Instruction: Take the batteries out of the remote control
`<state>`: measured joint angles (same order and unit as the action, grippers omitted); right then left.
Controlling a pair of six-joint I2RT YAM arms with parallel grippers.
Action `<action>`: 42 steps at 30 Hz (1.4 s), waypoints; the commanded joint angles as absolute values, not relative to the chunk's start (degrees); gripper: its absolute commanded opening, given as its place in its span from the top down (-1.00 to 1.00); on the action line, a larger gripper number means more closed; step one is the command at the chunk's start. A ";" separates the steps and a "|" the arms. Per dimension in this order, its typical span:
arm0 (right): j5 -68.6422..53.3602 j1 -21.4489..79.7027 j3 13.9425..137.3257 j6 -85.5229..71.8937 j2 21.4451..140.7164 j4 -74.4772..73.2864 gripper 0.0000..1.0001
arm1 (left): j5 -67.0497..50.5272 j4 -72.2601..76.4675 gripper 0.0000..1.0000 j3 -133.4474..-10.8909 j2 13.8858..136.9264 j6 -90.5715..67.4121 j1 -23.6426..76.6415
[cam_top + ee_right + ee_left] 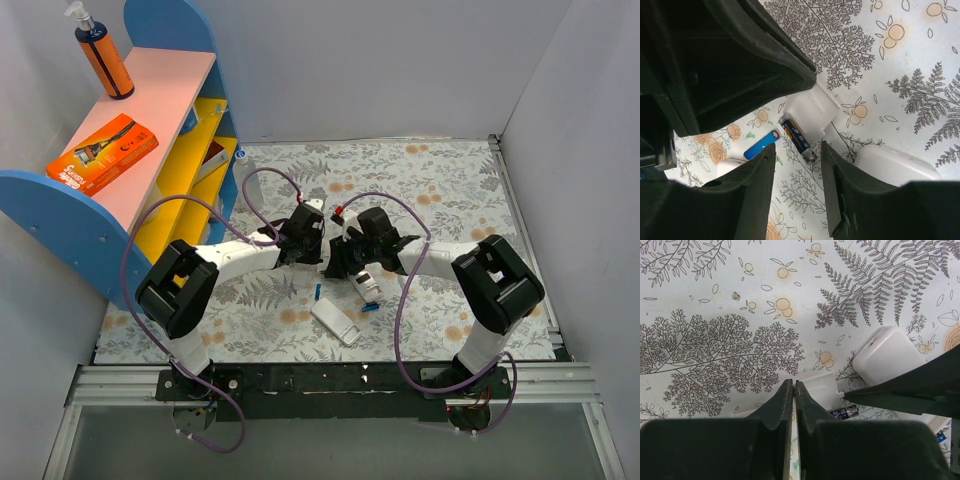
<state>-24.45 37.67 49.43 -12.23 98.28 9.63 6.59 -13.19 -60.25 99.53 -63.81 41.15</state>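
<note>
A dark blue battery (797, 140) with a silver tip lies on the floral cloth against a white boxy piece (810, 110). My right gripper (797, 150) hovers over it, open, its fingers astride the cell without touching it. A brighter blue battery (761, 145) lies loose to its left. The rounded white remote control (887, 355) rests close by, small in the top view (368, 285). My left gripper (792, 385) is shut on the white piece (822, 390). Two loose blue batteries (317, 291) (370, 307) show from above.
A long white remote-like piece (335, 321) lies nearer the front edge. A blue and yellow shelf (150, 150) stands at the left with an orange box (102, 153) and a pump bottle (103, 55). A small white bottle (250, 185) stands by it.
</note>
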 commanded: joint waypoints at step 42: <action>-5.20 40.78 47.20 -15.29 62.25 -16.69 -0.85 | 3.34 -25.49 -0.96 -75.42 95.11 -68.03 35.51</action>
